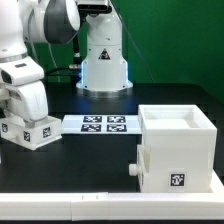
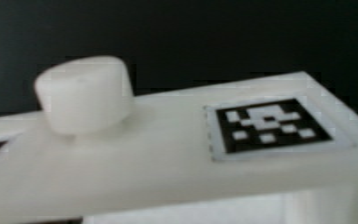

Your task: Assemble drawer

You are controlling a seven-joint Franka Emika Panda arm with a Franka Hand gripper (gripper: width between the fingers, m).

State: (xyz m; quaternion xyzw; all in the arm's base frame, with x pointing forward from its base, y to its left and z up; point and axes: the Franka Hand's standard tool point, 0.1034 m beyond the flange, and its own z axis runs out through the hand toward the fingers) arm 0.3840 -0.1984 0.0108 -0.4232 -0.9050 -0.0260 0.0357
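The large white drawer shell stands at the exterior view's right, with a tag on its front and a small knob sticking out of its lower left side. A small white tray with tags sits at the exterior view's left. My gripper is down on this tray, and its fingertips are hidden behind the hand and the tray. The wrist view shows the tray very close: a round white knob and a square tag on its face. No fingers show there.
The marker board lies flat on the black table between the tray and the shell. The robot's white base stands at the back. A white strip runs along the table's front edge.
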